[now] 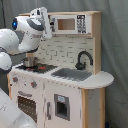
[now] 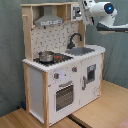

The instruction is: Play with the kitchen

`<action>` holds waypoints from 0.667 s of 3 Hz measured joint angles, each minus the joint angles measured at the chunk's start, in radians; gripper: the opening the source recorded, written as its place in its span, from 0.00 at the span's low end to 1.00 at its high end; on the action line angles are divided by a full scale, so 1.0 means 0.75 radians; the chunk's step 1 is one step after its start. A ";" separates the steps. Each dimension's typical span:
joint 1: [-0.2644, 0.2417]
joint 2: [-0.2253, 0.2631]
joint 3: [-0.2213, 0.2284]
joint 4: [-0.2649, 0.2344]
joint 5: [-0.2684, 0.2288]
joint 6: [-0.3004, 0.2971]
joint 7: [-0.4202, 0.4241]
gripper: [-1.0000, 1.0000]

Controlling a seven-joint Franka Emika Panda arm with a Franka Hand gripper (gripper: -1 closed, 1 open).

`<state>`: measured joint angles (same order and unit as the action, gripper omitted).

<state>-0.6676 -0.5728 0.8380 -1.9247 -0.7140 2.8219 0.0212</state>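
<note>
Opposite front corners; both facing kitchen (image 1: 60, 75)

Backdrop: a grey curtain (image 1: 112, 45) with soft vertical folds hangs behind the scene in both exterior views. In the second exterior view it (image 2: 10, 60) fills the frame from 9 o'clock round to 3 o'clock.

Floor: light wooden boards (image 2: 107, 107) show in the second exterior view from 4 o'clock to 8 o'clock. A dark seam (image 2: 82, 121) runs between two boards near 6 o'clock.

Light: even and diffuse, with no hard shadows.
</note>
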 joint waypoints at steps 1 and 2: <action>-0.079 0.053 0.076 0.063 0.000 0.003 0.000 0.00; -0.160 0.093 0.155 0.123 0.000 0.003 0.010 0.00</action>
<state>-0.7878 -0.5031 0.9541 -1.8326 -0.7140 2.8242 0.0286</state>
